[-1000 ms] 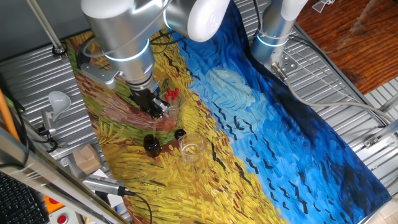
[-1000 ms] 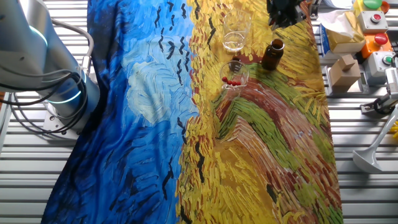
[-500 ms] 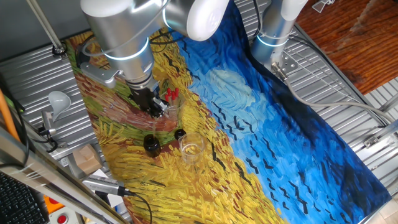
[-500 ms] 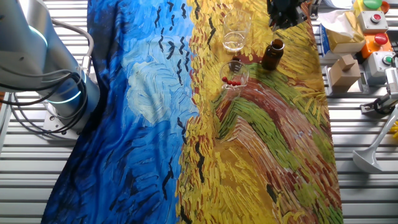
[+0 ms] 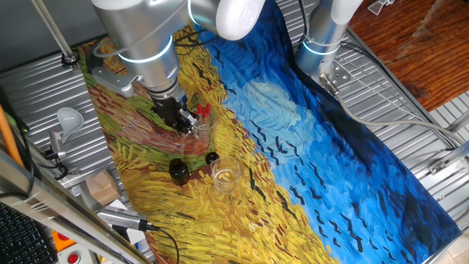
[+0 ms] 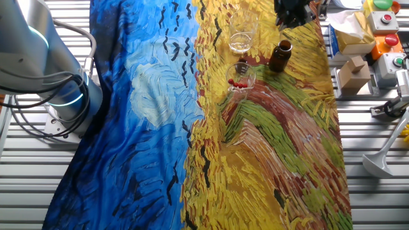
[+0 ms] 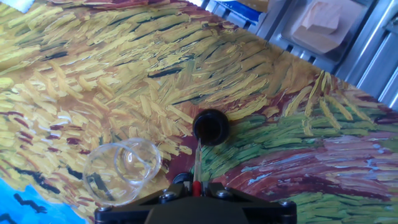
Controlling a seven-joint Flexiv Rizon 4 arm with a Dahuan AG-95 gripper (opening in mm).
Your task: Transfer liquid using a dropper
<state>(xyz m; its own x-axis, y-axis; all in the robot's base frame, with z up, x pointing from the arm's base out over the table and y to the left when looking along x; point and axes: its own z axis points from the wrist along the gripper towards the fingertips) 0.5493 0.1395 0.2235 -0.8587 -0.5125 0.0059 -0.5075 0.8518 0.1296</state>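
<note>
Two opposite high views, hand view downward

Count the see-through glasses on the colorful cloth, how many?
2. One glass stands by the brown bottle; the other glass holds spare red-bulbed droppers. None seems hidden.

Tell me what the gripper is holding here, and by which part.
The gripper holds a dropper, pinched near its red bulb end, with the thin clear tube pointing down toward the open dark bottle.

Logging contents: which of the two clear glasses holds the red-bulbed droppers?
The glass right beside the gripper, red bulbs showing; the other glass, past the black cap, holds none.
</note>
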